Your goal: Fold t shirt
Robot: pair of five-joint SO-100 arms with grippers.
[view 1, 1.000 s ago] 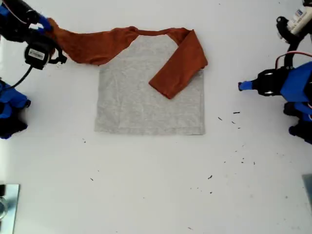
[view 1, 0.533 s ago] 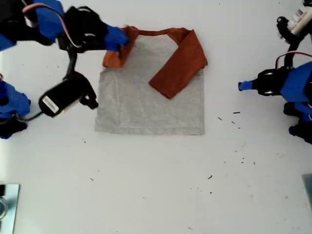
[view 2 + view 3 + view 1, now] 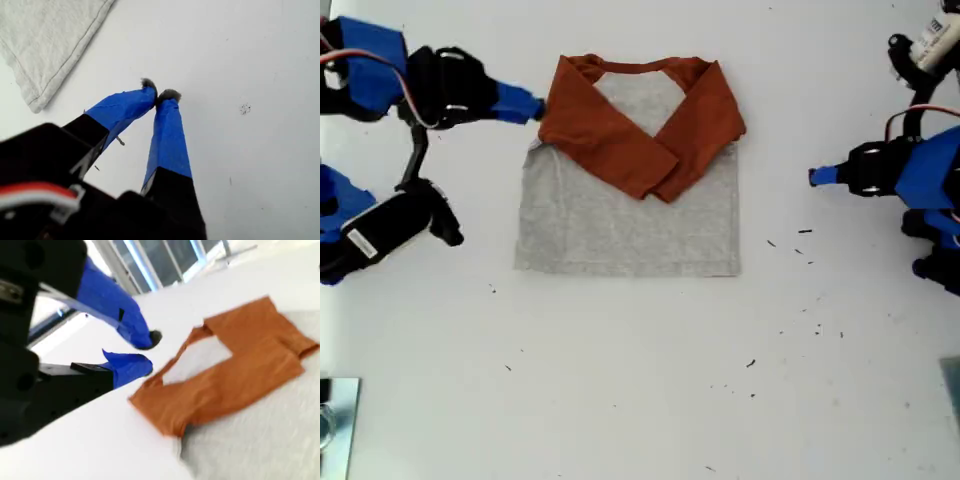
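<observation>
The t shirt (image 3: 626,190) lies flat on the white bench (image 3: 640,380), grey body spread, both rust-orange sleeves folded across its chest and overlapping. The second pincer (image 3: 533,106) sits just beside the shirt's shoulder, blue tips narrowly apart, holding nothing. The first pincer (image 3: 814,177) rests well apart from the shirt's other side, tips pressed together, empty.

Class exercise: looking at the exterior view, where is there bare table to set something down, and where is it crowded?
Free: the wide table strip below the t shirt hem, and the gap between the shirt and my first gripper. Crowded: the exterior view's upper left, where my second gripper sits at the shirt's shoulder.
</observation>
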